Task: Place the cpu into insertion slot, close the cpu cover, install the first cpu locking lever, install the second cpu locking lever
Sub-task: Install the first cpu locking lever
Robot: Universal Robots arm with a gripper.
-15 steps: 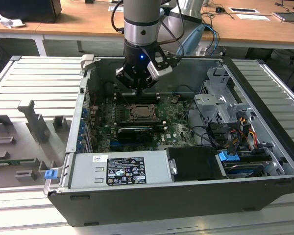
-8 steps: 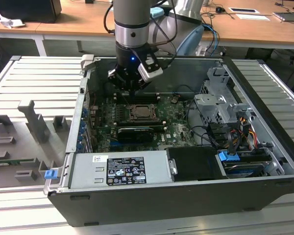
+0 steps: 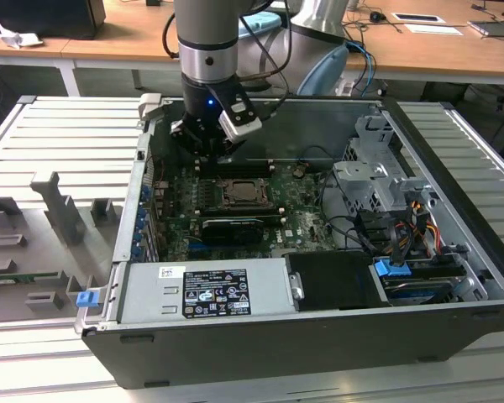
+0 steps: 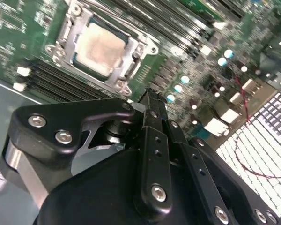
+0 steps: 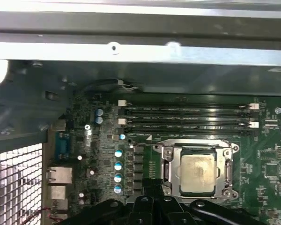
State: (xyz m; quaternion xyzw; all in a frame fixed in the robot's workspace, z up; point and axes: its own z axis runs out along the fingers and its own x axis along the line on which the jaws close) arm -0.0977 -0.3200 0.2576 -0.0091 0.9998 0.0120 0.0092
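An open PC case (image 3: 319, 344) lies on its side on a grey slatted counter (image 3: 59, 134), w/ 1 robot arm (image 3: 207, 34) reaching down into it. In the ext. view a grey power supply box (image 3: 206, 290) fills the near edge of the case; the green circuit board (image 3: 302, 222) lies beyond it. The gripper (image 3: 208, 149) hangs over the long black memory slots (image 5: 182, 118) at the board's far side, just beside the socket and apart from it. Its fingers (image 4: 152, 101) look pressed together, w/ nothing between them.

The insertion slot (image 3: 245, 195) sits near the middle of the board. In both wrist views the cpu cover (image 5: 169, 166) lies flat over the slot, its silver frame bordering all 4 sides. The cpu (image 5: 196, 171) rests inside the slot, its pale tan face showing through the cover's window. Whether the 2 locking levers are latched cannot be told.
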